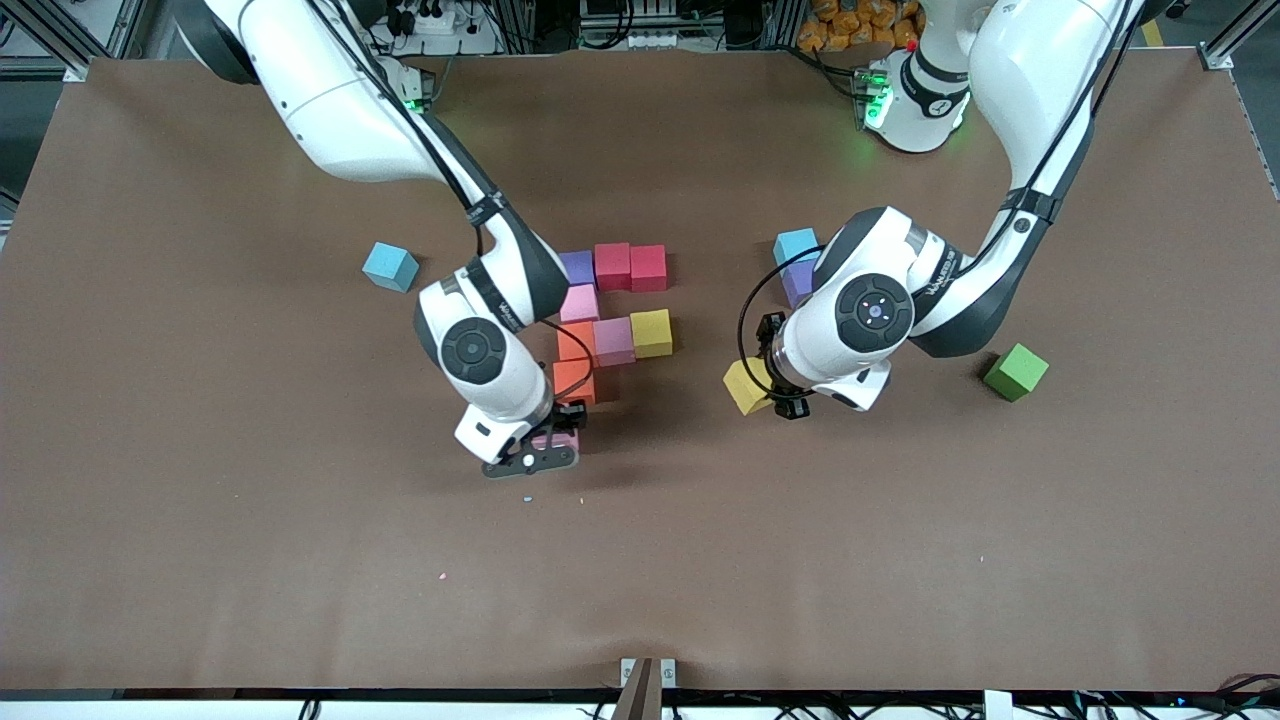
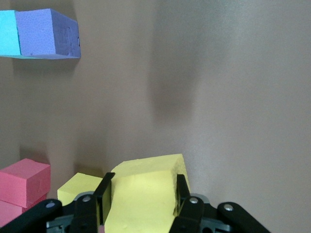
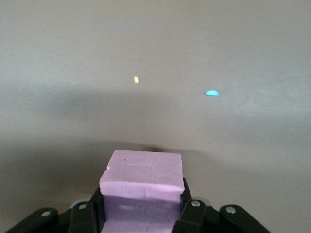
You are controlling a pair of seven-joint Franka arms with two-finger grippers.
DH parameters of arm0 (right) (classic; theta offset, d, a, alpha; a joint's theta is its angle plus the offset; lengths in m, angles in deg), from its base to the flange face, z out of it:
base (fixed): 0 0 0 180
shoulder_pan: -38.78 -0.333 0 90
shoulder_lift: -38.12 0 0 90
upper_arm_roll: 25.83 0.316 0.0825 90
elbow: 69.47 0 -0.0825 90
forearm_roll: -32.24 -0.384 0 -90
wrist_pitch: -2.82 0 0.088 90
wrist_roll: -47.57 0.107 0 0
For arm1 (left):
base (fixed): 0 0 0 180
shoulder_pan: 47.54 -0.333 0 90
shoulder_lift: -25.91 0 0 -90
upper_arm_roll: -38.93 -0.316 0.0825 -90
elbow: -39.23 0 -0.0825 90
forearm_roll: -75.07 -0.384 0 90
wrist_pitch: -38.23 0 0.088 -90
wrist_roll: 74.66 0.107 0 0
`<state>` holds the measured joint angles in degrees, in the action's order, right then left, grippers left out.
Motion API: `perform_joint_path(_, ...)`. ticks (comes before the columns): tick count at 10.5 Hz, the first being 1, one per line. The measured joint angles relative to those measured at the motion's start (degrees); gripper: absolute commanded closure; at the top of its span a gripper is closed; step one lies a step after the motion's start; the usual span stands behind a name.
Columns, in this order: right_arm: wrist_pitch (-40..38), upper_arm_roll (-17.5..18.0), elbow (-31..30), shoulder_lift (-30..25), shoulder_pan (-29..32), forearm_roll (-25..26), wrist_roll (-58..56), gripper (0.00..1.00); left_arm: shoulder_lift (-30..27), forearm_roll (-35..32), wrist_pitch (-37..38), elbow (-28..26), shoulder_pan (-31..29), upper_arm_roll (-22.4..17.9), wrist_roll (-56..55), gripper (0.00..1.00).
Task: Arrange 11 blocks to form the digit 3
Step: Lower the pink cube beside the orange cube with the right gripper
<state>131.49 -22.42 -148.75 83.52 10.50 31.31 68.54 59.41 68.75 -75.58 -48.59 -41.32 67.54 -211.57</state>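
Note:
Several blocks form a cluster mid-table: purple (image 1: 577, 267), two red (image 1: 612, 265) (image 1: 648, 267), pink (image 1: 580, 303), orange (image 1: 577, 340), pink (image 1: 613, 340), yellow (image 1: 651, 333), orange (image 1: 574, 382). My right gripper (image 1: 555, 442) (image 3: 142, 194) is shut on a pink block (image 1: 560, 438) (image 3: 142, 182), low over the table next to the lower orange block. My left gripper (image 1: 762, 385) (image 2: 143, 187) is shut on a yellow block (image 1: 745, 385) (image 2: 146, 204). Another purple block (image 1: 797, 282) (image 2: 48, 34) lies partly hidden by the left arm.
One light-blue cube (image 1: 795, 245) touches the purple block by the left arm. A second light-blue cube (image 1: 390, 267) sits toward the right arm's end, and a green cube (image 1: 1016, 372) toward the left arm's end. Small foam crumbs (image 3: 211, 92) dot the brown table.

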Motion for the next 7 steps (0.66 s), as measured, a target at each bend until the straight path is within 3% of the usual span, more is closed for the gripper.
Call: perform_joint_path(7, -2.85, 0.05, 3.20, 3.85, -2.16, 0.00, 0.09, 1.00, 0.00, 0.00, 0.00, 0.05, 0.00, 0.04, 0.00, 1.00)
